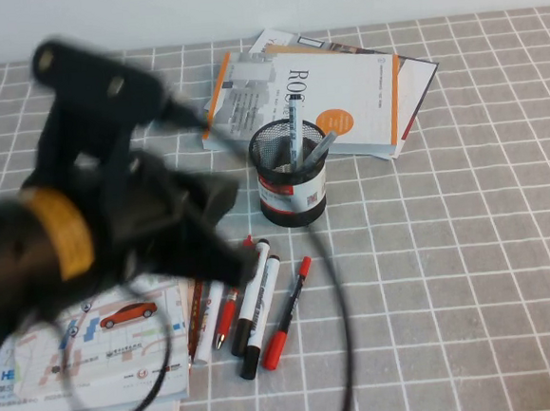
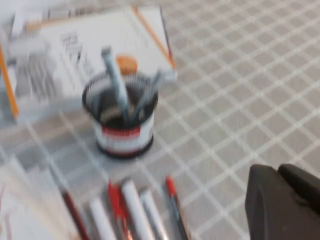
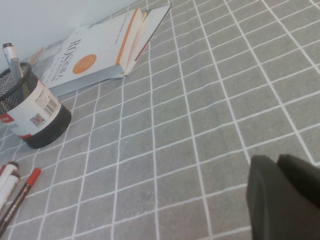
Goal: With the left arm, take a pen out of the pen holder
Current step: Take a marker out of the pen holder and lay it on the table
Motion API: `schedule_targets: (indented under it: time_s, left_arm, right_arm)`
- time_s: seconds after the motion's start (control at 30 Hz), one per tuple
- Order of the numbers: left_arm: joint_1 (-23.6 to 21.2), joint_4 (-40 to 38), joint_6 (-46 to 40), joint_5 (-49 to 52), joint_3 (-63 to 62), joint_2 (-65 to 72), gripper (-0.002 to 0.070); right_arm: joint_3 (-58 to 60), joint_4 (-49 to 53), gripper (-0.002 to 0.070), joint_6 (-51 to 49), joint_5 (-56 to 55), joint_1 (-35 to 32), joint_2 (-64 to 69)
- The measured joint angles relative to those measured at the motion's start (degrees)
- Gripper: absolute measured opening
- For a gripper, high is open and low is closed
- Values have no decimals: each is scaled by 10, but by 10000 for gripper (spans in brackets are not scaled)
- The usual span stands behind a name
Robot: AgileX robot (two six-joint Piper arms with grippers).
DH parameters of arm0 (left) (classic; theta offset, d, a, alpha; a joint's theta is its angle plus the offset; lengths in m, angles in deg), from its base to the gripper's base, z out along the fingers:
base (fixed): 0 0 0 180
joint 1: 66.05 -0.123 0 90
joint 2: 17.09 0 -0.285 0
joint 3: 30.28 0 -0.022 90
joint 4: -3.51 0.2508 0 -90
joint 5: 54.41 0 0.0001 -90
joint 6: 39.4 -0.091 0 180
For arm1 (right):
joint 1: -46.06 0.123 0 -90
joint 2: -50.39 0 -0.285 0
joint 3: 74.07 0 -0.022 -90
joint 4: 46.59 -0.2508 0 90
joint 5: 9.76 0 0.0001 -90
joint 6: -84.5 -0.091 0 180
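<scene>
Black mesh cylindrical pen holder (image 1: 290,180), slim grey pen (image 1: 294,128) inside, is seen at two o'clock from the closed, empty left gripper (image 2: 278,172). The approach is judged in hand; opening above the pen is needed next. The closed right gripper (image 3: 277,162) is held well apart.

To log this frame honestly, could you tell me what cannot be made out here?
Left wrist view: all blurred; the left gripper, shut, near the loose pens, is cut by the edge; the pen holder label is unreadable.
High view: the blurred left arm covers part of the booklet and that gripper's outline.
Right wrist view: the right gripper, shut above bare cloth, is cut by the edge, as is the pen holder.
</scene>
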Motion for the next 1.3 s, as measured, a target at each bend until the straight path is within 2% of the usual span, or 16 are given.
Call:
schedule_targets:
  time_s: [0.2, 0.4, 0.53, 0.7, 0.83, 1.0, 1.17, 1.3]
  left_arm:
    - [0, 0, 26, -1, 103, -117, -2]
    - [0, 0, 29, 2, 144, -198, -2]
    - [0, 8, 29, 12, 146, -208, -2]
    - [0, 72, 29, 29, 147, -209, -3]
    - [0, 106, 29, 87, 147, -209, -3]
    - [0, 111, 29, 143, 166, -216, -3]
    - [-14, 124, 29, 45, 262, -251, -3]
    - [-81, 119, 29, -95, 367, -286, -3]
  right_arm:
    - [0, 0, -13, 0, 0, 0, 0]
    - [0, 0, -13, 0, 0, 0, 0]
    - [0, 0, -13, 0, 0, 0, 0]
    - [0, 0, -13, 0, 0, 0, 0]
    - [0, 0, -13, 0, 0, 0, 0]
    - [0, -1, -13, 0, 0, 0, 0]
    - [0, -5, -13, 0, 0, 0, 0]
    - [0, -8, -13, 0, 0, 0, 0]
